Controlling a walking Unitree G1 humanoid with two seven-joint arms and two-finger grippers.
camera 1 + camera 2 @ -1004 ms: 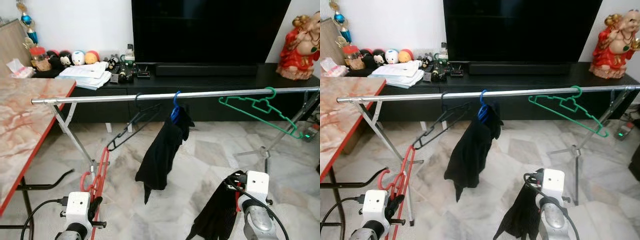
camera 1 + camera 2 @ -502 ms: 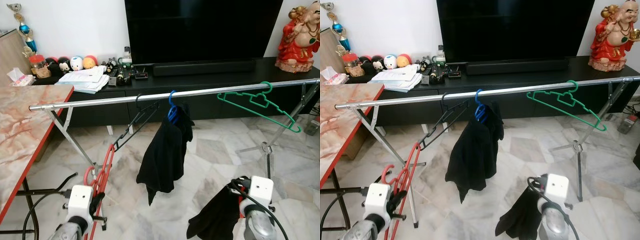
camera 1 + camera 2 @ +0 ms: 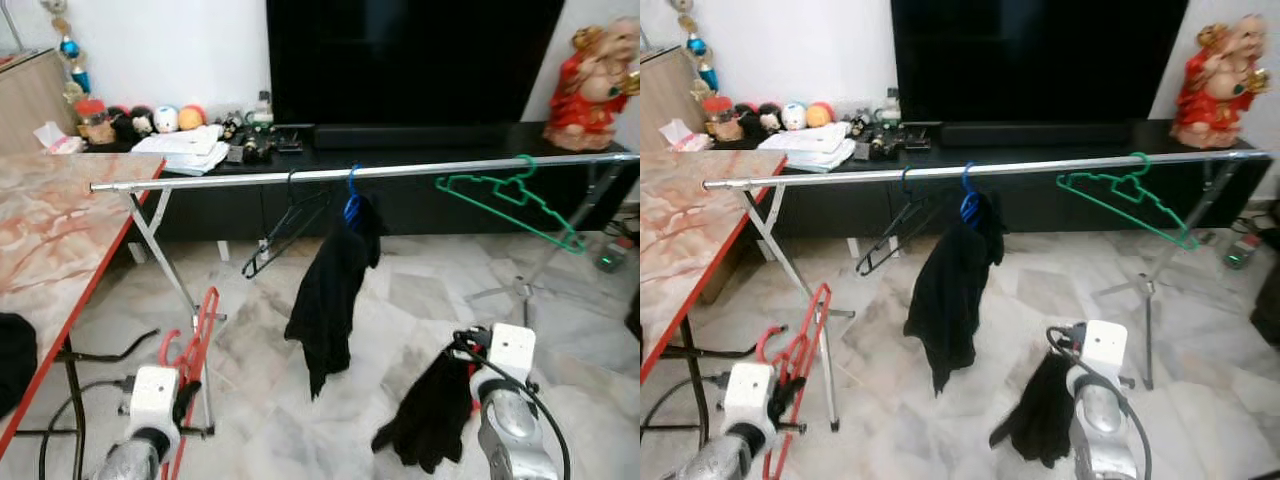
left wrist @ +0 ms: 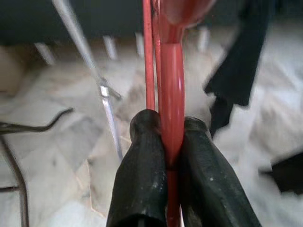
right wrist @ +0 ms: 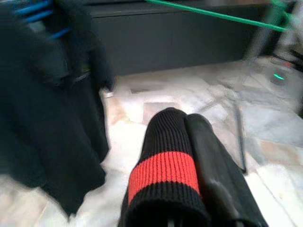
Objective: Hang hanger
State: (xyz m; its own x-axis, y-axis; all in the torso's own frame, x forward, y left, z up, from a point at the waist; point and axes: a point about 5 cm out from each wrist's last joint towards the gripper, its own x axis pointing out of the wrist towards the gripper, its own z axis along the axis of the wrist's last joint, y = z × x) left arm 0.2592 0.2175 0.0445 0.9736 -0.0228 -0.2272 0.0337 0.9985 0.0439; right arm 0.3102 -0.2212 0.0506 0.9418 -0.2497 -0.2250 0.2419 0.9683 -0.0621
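A red hanger (image 3: 202, 335) stands upright low on the left, my left gripper (image 3: 184, 396) shut on its shaft; the left wrist view has both fingers (image 4: 142, 161) pinching the red bar (image 4: 171, 71). My right gripper (image 3: 468, 372) hangs low on the right, shut on a black garment (image 3: 428, 418) with a red stripe (image 5: 161, 172) that drapes over one finger. Ahead runs a silver rail (image 3: 420, 168). It carries a black hanger (image 3: 285, 228), a blue hanger (image 3: 350, 205) with a black garment (image 3: 330, 300), and a green hanger (image 3: 505, 195).
A marble table with a red edge (image 3: 60, 230) fills the left side, a dark item (image 3: 10, 345) on it. The rack's crossed legs (image 3: 165, 265) stand near the red hanger. Behind are a black TV cabinet (image 3: 430, 145), a red statue (image 3: 595, 75) and clutter (image 3: 185, 145).
The camera has shifted, so the rack sits a little farther off and more of the table shows. Both grippers keep their hold, low in front of me.
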